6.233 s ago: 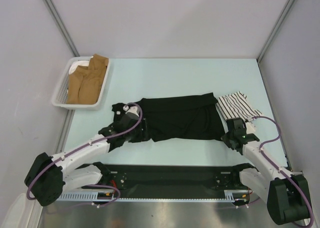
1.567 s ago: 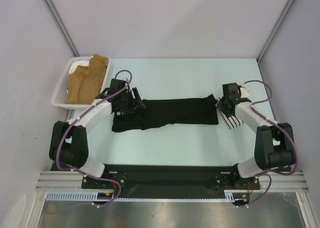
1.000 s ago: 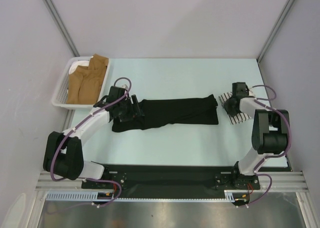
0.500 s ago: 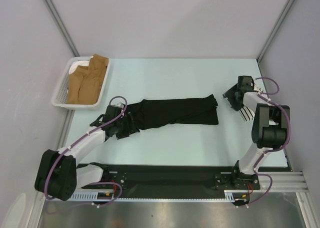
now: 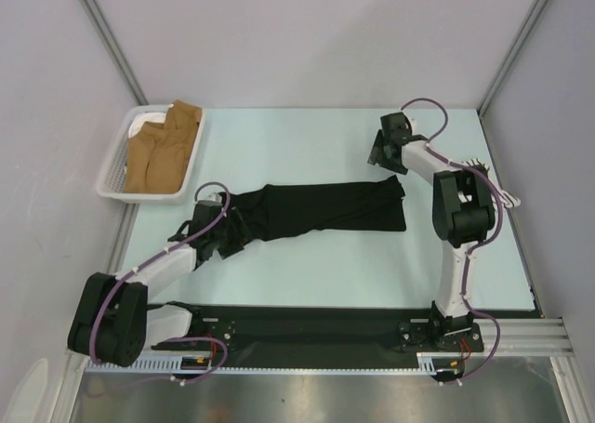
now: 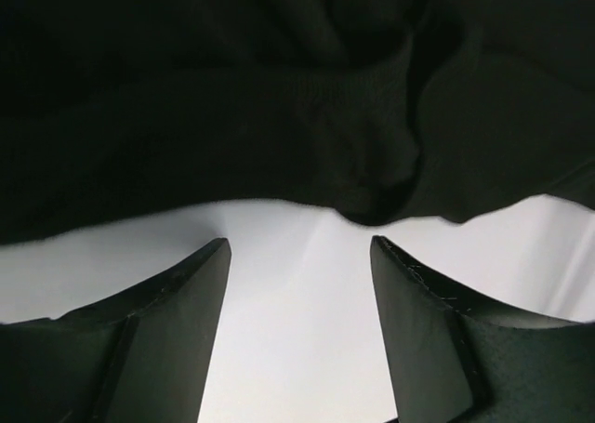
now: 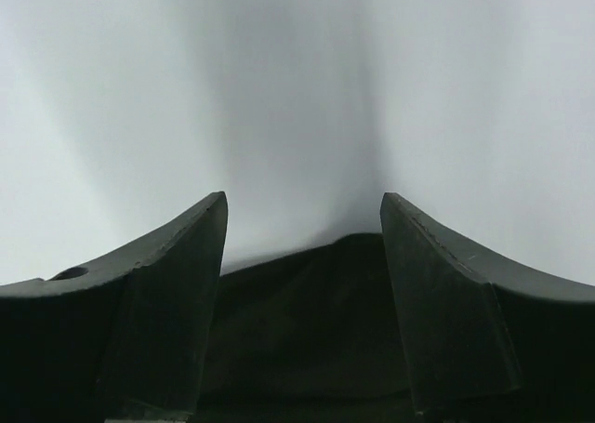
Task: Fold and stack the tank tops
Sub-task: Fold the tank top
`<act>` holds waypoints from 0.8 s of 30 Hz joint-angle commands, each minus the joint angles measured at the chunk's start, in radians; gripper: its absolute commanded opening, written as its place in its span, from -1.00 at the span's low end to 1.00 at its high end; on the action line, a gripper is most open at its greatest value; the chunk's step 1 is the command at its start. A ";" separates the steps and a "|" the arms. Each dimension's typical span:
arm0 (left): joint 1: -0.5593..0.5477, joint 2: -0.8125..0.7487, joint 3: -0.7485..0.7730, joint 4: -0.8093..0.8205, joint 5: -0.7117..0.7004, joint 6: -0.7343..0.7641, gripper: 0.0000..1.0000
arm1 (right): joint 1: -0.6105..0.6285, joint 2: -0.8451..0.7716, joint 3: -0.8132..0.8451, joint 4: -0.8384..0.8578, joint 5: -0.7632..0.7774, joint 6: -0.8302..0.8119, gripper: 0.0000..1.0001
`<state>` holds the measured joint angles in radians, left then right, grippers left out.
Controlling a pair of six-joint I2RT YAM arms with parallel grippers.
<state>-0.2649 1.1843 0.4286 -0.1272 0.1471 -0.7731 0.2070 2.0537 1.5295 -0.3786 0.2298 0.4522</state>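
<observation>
We see the black tank top [image 5: 325, 209] lying mid-table [image 5: 307, 144] as a long band, apparently 1 fold in, the striped tank top [image 5: 502, 192] mostly hidden behind the right arm, and the left claw [image 6: 297, 246] and right claw [image 7: 302, 200] both spread apart and empty, so we judge that further folds and the stacking are not yet done.

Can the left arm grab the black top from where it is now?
Probably yes. The left gripper is open and faces the edge of the black tank top, which lies just ahead of it. Only bare table shows between them, nothing in the way.
</observation>
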 commanded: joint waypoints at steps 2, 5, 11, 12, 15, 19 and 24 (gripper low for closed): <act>0.065 0.125 0.021 0.110 0.043 -0.023 0.37 | 0.017 0.079 0.063 -0.132 0.081 -0.067 0.36; 0.092 0.218 0.091 0.120 0.026 -0.011 0.36 | 0.049 0.065 0.002 -0.143 0.110 -0.063 0.30; 0.095 0.455 0.365 0.077 -0.020 0.003 0.36 | 0.132 -0.082 -0.321 -0.119 0.134 0.000 0.27; 0.093 0.498 0.405 0.080 -0.020 0.003 0.36 | 0.161 -0.145 -0.368 -0.111 0.115 0.009 0.26; 0.092 0.670 0.606 0.045 0.012 -0.003 0.35 | 0.277 -0.271 -0.540 -0.137 0.138 0.075 0.30; 0.070 0.892 1.009 -0.024 0.046 -0.012 0.32 | 0.473 -0.387 -0.696 -0.181 0.016 0.177 0.33; -0.055 1.211 1.554 -0.176 0.100 0.038 0.32 | 0.807 -0.422 -0.712 -0.172 -0.138 0.371 0.37</act>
<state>-0.2188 2.2818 1.7260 -0.2123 0.2035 -0.7811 0.8722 1.5906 0.8577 -0.4465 0.2893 0.6674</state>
